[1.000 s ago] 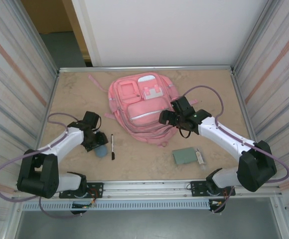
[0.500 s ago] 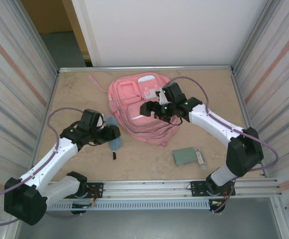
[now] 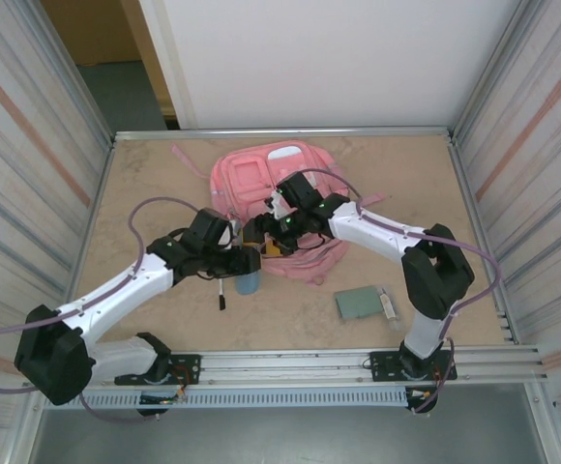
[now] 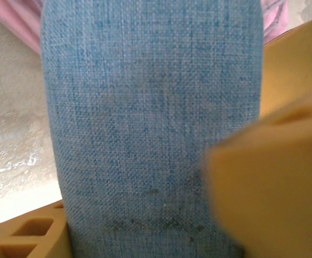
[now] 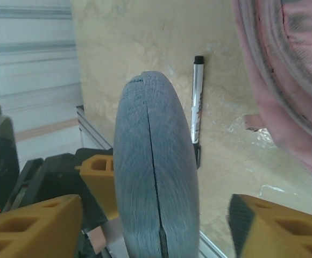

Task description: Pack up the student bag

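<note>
Blue pouch (image 5: pixel 153 172) and marker (image 5: pixel 197 102) stand before the student bag (image 3: pixel 251 179); table (image 3: pixel 140 174) far left open

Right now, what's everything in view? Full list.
student bag: 1, pink, lying at table's centre-back
pouch: 1, blue fabric, at the bag's near-left edge
marker: 1, white with black cap, on table by the pouch
flat pad: 1, green, on table, near right
small item: 1, whitish, beside the pad; too small to identify
table: 1, beige
left gripper: 1, yellow fingers, gripping the pouch
right gripper: 1, yellow fingers, open either side of the pouch
</note>
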Tool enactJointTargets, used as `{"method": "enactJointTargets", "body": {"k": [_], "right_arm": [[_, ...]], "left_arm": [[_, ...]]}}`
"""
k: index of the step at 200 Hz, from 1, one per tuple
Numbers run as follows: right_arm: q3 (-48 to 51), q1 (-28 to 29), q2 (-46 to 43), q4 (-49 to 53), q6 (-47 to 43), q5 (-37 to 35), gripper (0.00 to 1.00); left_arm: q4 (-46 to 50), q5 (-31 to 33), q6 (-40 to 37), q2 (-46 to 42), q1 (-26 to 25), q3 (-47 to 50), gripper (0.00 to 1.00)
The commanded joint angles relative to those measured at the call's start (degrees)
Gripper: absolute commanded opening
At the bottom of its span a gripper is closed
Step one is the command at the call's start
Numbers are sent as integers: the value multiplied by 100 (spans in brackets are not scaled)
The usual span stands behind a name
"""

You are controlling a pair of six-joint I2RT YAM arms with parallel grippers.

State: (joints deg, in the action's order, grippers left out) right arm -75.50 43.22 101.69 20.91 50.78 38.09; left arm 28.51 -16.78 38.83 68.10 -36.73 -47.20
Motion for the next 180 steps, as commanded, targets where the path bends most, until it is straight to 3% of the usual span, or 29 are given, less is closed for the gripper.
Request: {"method": "enactJointTargets", "body": {"k": [1,13,31,39,65,80,89,130,180], "right_arm": [[-166,86,222,-51,212,316,60],[-170,112,284,-53,297,428,49],[-318,157,396,143,347,536,50],[-351,153,396,168,353,521,45],[-239,-13,213,168,419,350,41],[-144,-195,22,185,355,357,30],[-34,-332,-136,218,303,332,29],[582,-1487,-928,510,56,328,33],[1389,-3424,-2220,1100,-468,157,34]], "left_arm": [[-334,-177,-207,65,-150,-346,49],[-289,-163,-272,113,-159,-404,50],[-404,-41,-316,45,-169,-310,50],[-481,-13,-345,5,-174,-270,50],[-475,205,-416,-193,-168,-184,62],[-584,305,-455,-300,-168,-42,66],[-603,323,-523,-354,-168,-9,69],[-776,344,-857,-379,-142,-3,81],[-1085,239,-352,911,198,-323,82]]}}
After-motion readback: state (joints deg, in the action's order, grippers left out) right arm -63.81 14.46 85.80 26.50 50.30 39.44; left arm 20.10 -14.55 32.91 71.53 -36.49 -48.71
